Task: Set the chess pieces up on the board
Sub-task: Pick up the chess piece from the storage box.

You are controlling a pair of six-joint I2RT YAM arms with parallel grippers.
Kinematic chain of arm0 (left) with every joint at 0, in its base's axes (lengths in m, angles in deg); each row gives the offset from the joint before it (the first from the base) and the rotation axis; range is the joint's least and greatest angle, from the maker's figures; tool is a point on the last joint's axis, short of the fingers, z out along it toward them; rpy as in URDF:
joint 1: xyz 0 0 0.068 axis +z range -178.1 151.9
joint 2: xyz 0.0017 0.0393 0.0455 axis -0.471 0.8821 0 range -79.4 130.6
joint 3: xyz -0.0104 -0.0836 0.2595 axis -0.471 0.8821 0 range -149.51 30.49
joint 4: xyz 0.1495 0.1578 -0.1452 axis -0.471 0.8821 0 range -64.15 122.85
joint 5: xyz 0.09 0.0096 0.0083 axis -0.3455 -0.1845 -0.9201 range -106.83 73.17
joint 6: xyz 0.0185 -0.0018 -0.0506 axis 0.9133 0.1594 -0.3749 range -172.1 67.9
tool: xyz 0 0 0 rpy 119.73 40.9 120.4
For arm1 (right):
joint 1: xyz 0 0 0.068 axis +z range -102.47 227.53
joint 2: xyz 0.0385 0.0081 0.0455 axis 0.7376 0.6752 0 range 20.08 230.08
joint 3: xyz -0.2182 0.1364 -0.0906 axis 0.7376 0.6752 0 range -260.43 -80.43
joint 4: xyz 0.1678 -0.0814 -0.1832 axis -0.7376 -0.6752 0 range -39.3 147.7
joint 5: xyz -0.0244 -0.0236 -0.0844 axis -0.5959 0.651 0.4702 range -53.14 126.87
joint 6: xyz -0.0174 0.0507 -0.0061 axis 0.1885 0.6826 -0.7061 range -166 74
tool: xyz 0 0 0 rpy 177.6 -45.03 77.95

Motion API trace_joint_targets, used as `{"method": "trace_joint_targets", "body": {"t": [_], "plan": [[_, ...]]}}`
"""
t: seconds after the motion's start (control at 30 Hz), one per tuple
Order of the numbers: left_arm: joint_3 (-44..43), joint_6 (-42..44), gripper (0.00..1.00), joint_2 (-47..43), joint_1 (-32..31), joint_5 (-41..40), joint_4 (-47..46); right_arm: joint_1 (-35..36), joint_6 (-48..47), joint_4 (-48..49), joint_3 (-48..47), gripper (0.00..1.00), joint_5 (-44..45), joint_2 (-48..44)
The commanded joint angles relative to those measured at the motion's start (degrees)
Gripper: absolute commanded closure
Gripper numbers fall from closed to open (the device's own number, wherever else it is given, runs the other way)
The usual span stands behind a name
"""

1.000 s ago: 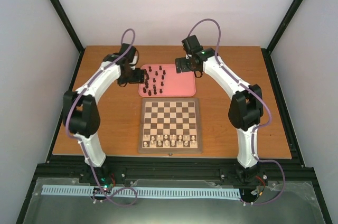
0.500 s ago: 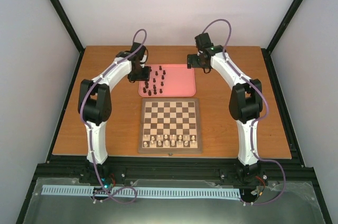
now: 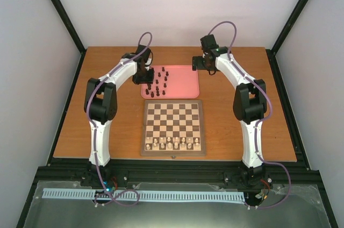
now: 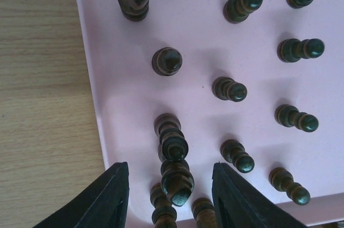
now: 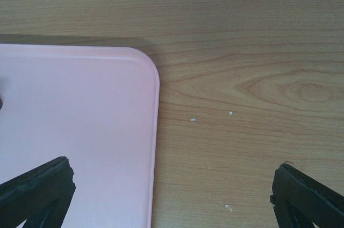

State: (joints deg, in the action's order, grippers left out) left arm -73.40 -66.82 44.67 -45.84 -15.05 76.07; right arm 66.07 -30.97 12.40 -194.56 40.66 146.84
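Several dark chess pieces [image 3: 157, 83] stand on the left half of a pink tray [image 3: 185, 80], beyond the wooden board [image 3: 173, 118]. My left gripper [image 3: 143, 76] hangs over the tray's left edge. In the left wrist view it [image 4: 171, 198] is open, its jaws on either side of a tall dark piece [image 4: 177, 180] without touching it. More dark pieces [image 4: 230, 89] stand around on the tray [image 4: 123, 104]. My right gripper [image 3: 199, 64] is wide open and empty over the tray's far right corner [image 5: 80, 131]; it also shows in the right wrist view [image 5: 172, 201].
Cream pieces [image 3: 173, 142] fill the board's two near rows. The other rows hold nothing. Bare wooden table [image 5: 242, 77] lies right of the tray. Black frame posts and white walls enclose the table.
My left gripper has swung right and down from beside the tray to over the dark pieces. My right gripper has moved a little right and down, near the tray's far right corner.
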Motion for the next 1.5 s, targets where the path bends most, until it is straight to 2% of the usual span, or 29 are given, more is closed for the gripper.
{"method": "trace_joint_targets", "body": {"t": [0.0,0.57,0.7,1.3,1.47], "plan": [[-2.52,0.14,0.56,1.4,-0.1,0.44,0.46,-0.5,-0.25,0.15,-1.52,0.0,-0.1,1.16],[-3.42,-0.74,0.56,3.69,-0.89,-0.11,0.68,-1.99,-0.44,0.16,-0.88,0.0,-1.19,0.99],[-3.41,-0.92,0.61,3.82,-1.07,-0.43,0.75,-2.42,-0.26,0.45,0.21,0.0,-1.46,0.6],[-4.18,-1.52,0.63,4.11,-1.16,-1.77,1.04,-3.21,0.16,0.92,1.3,0.0,-2.85,0.49],[-4.38,-1.74,0.67,4.17,-1.22,-1.42,1.33,-3.34,0.09,0.84,1.22,0.0,-2.81,0.59]]}}
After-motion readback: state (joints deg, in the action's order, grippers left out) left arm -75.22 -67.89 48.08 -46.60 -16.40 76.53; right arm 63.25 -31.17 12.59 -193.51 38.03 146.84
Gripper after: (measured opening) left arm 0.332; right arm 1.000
